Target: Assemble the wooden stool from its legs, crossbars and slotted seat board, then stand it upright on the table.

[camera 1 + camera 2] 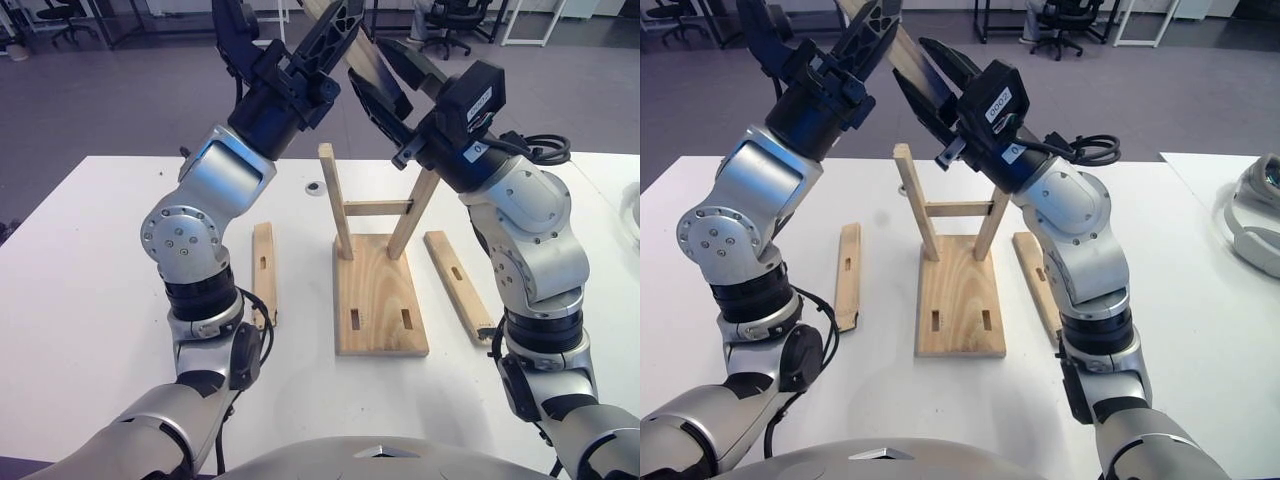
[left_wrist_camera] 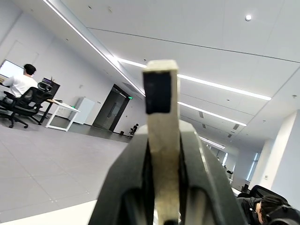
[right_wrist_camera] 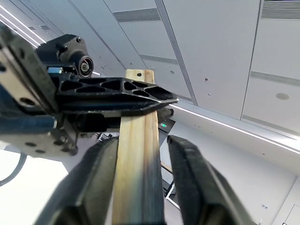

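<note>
High above the table, my left gripper (image 1: 335,30) is shut on a wooden bar (image 1: 372,62), seen end-on between its fingers in the left wrist view (image 2: 161,140). My right gripper (image 1: 390,82) is open, one finger (image 3: 96,187) on each side of the same bar (image 3: 138,154) with a small gap. Below, the slotted seat board (image 1: 380,305) lies flat. Two legs (image 1: 336,200) stand tilted in its far slots, joined by a crossbar (image 1: 378,208). Two loose slotted legs lie flat, one to its left (image 1: 264,265) and one to its right (image 1: 458,282).
The white table (image 1: 90,260) has free room on the left and front. A small round mark (image 1: 314,187) lies behind the stool parts. A white headset (image 1: 1255,215) rests at the far right. Office chairs stand on the floor beyond.
</note>
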`<action>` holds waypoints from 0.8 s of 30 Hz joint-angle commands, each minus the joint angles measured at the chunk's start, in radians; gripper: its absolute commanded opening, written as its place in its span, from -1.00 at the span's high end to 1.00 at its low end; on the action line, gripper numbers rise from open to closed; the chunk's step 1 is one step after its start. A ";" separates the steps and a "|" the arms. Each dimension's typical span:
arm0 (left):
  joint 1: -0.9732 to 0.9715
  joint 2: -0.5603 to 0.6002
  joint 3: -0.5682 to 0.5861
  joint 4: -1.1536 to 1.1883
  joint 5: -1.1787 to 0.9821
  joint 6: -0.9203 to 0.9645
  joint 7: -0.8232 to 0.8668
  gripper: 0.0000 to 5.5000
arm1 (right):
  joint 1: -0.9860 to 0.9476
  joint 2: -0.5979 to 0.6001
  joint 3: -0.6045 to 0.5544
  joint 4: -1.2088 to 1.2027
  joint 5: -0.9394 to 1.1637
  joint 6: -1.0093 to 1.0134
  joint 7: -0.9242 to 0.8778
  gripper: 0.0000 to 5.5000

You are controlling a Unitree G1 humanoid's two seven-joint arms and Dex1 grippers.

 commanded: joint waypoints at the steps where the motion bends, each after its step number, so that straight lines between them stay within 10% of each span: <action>1: 0.084 0.096 0.080 -0.007 0.051 -0.049 -0.006 0.85 | 0.085 -0.030 0.011 -0.035 -0.004 0.046 0.022 0.04; 5: 0.393 0.234 0.105 -0.055 0.331 -0.146 -0.068 0.85 | 0.265 -0.063 -0.088 -0.069 0.017 0.088 0.004 -0.13; 10: 0.722 0.038 0.078 0.051 0.516 -0.365 -0.066 0.85 | 0.442 -0.060 -0.217 0.057 -0.037 0.015 -0.067 -0.13; 24: 0.741 -0.148 0.087 0.258 0.594 -0.560 -0.052 0.85 | 0.521 0.016 -0.135 0.213 -0.123 -0.137 -0.103 -0.13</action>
